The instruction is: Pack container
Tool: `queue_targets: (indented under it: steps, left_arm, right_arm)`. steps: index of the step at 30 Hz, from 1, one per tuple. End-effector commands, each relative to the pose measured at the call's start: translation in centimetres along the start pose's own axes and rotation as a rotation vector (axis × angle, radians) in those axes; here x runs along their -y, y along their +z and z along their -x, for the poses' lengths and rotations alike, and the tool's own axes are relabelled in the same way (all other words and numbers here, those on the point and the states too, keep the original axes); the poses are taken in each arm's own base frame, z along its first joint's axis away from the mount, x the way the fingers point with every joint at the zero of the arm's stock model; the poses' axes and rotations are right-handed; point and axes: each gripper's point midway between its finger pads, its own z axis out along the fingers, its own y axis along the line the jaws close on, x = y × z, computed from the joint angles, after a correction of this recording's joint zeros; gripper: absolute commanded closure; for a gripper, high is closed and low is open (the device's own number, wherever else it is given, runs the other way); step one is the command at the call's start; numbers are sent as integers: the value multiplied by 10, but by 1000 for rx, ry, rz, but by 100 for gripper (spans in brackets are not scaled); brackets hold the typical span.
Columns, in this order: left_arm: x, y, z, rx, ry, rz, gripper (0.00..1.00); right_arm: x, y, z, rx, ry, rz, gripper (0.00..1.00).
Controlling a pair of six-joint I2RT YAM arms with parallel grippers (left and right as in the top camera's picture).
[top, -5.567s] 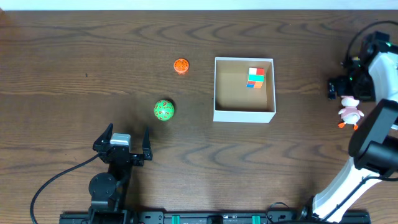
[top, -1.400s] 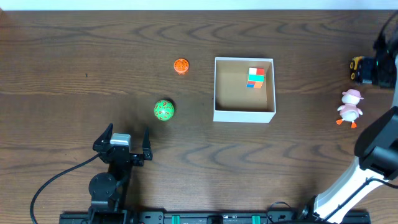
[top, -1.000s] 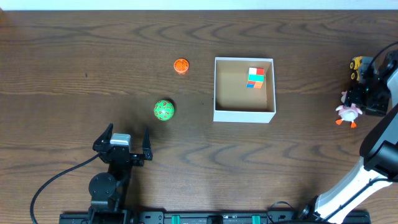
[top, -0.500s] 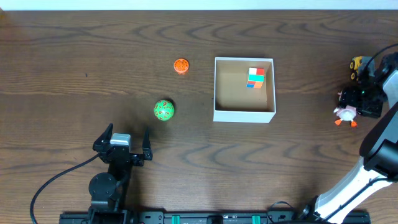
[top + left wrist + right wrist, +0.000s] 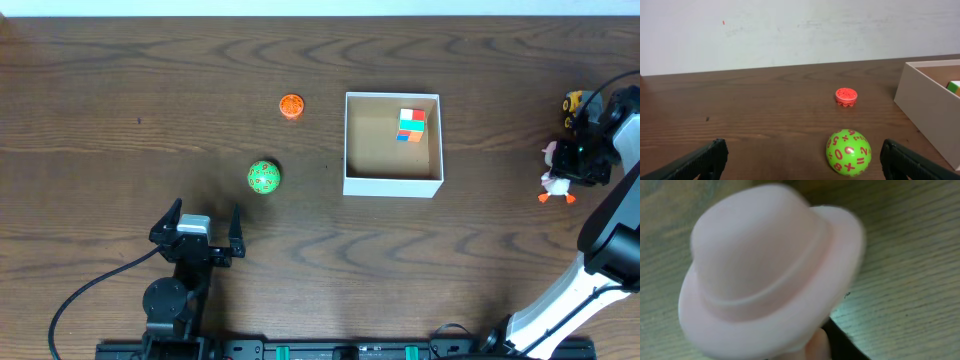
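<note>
The container (image 5: 392, 186), a white-walled square box with a brown inside, sits right of centre and holds a multicoloured cube (image 5: 411, 125). Its near corner shows at the right edge of the left wrist view as the container (image 5: 927, 107). At the far right my right gripper (image 5: 566, 165) is down over a small duck toy with a pink hat (image 5: 552, 183) and shut on it. The pink hat (image 5: 765, 275) fills the right wrist view, with one dark finger (image 5: 852, 342) beside it. My left gripper (image 5: 196, 226) stands open near the front left, with nothing between its jaws.
A green ball with red numbers (image 5: 264, 177) lies just ahead of the left gripper and appears as the ball (image 5: 848, 152) in its wrist view. An orange-red ridged disc (image 5: 291, 105) lies further back, seen as the disc (image 5: 846, 96). A yellow toy car (image 5: 573, 103) sits behind the right gripper.
The right arm came down and toward the front onto the duck toy, and its jaws closed on the toy. The left arm has not moved.
</note>
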Motion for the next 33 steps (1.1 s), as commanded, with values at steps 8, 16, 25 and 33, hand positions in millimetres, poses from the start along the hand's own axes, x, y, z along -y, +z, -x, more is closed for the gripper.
queue_targets:
  steps: [8,16,25,33]
  left_arm:
    - [1,1,-15,-44,-11,-4,2]
    - [1,1,-15,-44,-11,-4,2]
    - [1,1,-15,-44,-11,-4,2]
    - [1,1,-15,-44,-11,-4,2]
  right_arm:
    - [-24,-49,26,40,-29,83,70]
    - [-65,-101,44,89,-107,140,71]
    - [-143,-143,48,134,-259,239,74]
    - [-228,-161,39,181,-453,265,73]
